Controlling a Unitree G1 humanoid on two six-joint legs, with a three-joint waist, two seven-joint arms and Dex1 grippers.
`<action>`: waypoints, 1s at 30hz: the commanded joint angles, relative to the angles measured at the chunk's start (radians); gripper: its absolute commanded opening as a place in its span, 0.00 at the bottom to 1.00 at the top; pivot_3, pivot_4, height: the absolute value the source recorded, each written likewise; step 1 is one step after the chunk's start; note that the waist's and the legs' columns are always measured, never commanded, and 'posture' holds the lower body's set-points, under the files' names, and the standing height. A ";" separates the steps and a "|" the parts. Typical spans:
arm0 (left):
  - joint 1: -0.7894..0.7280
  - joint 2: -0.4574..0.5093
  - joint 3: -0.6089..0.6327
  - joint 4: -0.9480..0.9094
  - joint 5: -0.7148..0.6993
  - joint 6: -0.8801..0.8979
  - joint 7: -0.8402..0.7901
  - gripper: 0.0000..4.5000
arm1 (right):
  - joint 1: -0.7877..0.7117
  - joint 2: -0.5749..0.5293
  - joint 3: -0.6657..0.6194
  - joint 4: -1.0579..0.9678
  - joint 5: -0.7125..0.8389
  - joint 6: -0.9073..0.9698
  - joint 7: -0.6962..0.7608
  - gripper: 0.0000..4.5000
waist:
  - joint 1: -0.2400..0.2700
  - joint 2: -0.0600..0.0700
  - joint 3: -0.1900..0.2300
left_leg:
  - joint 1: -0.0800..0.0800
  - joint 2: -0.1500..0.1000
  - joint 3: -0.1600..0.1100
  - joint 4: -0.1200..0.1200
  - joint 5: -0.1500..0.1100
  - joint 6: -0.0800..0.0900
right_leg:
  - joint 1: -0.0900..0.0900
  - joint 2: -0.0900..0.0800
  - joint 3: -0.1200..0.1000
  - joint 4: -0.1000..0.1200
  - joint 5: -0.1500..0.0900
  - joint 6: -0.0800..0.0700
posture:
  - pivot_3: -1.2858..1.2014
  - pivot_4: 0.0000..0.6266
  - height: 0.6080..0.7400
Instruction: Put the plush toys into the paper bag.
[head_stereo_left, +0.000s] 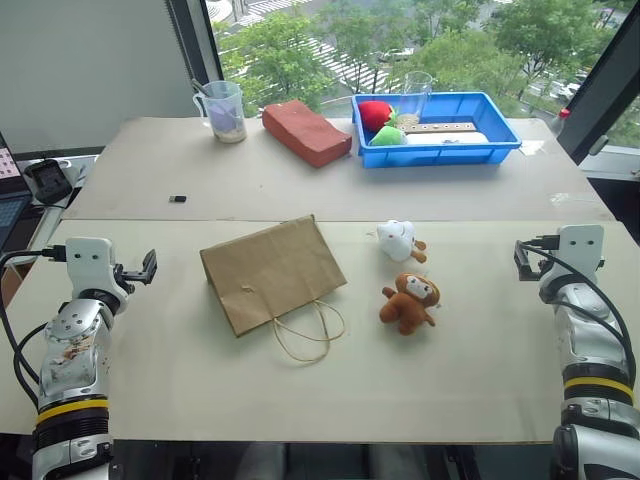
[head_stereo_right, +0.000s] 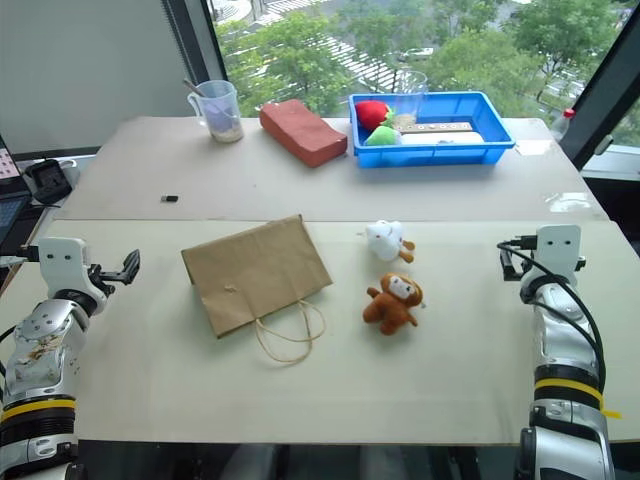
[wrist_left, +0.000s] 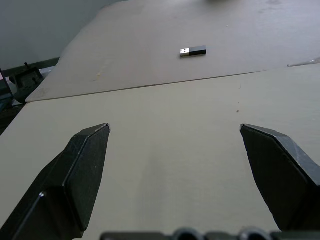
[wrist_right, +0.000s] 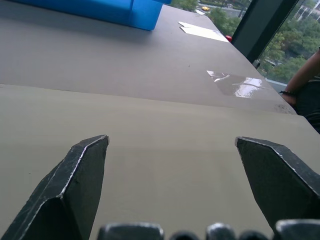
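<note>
We read no writing. Paper bag (head_stereo_left: 272, 272) flat mid-table, toys (head_stereo_left: 408, 301) just beside; left gripper (wrist_left: 175, 145) and right gripper (wrist_right: 172, 150) spread wide, empty, near side edges.

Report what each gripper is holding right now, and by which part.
Nothing is held. The left gripper and right gripper both have their fingers spread wide over bare table, with nothing between them.

Table (head_stereo_left: 150, 370) bears paper bag (head_stereo_left: 272, 272), plush toys (head_stereo_left: 408, 300), tray (head_stereo_left: 437, 150).
</note>
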 joint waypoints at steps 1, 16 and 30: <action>-0.005 0.040 0.041 -0.026 -0.017 -0.015 -0.011 0.98 | -0.034 -0.026 -0.009 -0.021 -0.004 -0.031 -0.001 1.00 | -0.001 0.000 0.000 | 0.000 0.000 0.000 0.000 0.000 0.000 | 0.000 0.000 0.000 0.000 0.000 0.000 | 0.52 0.24 1.00; -0.044 0.182 0.058 -0.121 -0.137 0.062 -0.217 0.98 | -0.054 -0.090 -0.026 -0.094 0.031 -0.013 0.071 1.00 | -0.002 0.000 0.000 | 0.000 0.000 0.000 0.000 0.000 0.000 | 0.000 0.000 0.000 0.000 0.000 0.000 | 0.52 0.24 1.00; -0.351 0.399 -0.639 -0.494 -0.199 0.161 -1.043 0.98 | -0.003 -0.237 0.161 -0.707 0.509 0.449 0.825 1.00 | -0.001 0.002 0.001 | -0.002 0.000 0.000 -0.001 -0.001 0.001 | 0.001 0.001 0.000 0.001 -0.001 0.001 | 0.52 0.24 1.00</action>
